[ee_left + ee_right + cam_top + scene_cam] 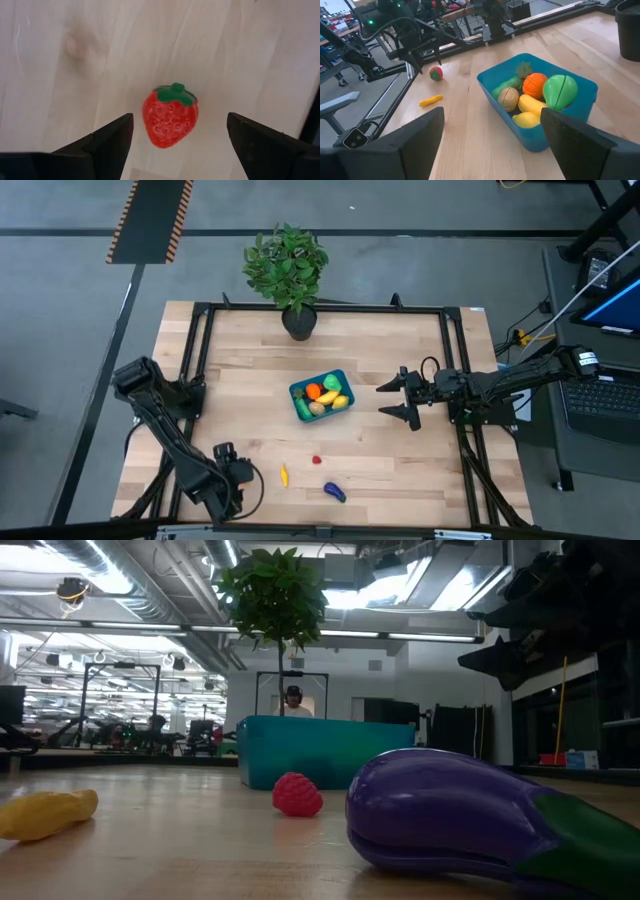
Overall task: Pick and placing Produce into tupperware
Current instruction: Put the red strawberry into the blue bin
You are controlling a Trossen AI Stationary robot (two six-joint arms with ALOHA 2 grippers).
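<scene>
- Worktop (240, 380): light wood, black frame round it. Landmark for everything below: the tub (321, 395), teal, sitting about mid-worktop.
- Tub is already part loaded: the right wrist view shows an orange, a green piece, yellow pieces and a tan one inside.
- Four produce pieces not yet in, all on the near side of the tub, well apart from it: eggplant (334, 492) farthest out, banana (284, 475) off toward the left arm, strawberry (317, 461) beyond it under the left pincer, raspberry the nearest of the four to the tub.
- Step in hand, my read: left arm lining up on the strawberry, pre-grasp.
- Left pincer (177, 142): wide open, holding nothing. Strawberry (170, 116) lies flat on the wood, roughly centred in the gap between the fingers, touching neither.
- Next move calls for: drop straight down, close on the berry, lift, carry to the tub, release over a free spot. It's small and rounded, so it may squirt out if the fingers land off-centre.
- Right pincer (404, 397): just beside the tub on the right-arm side, open, empty, waiting.
</scene>
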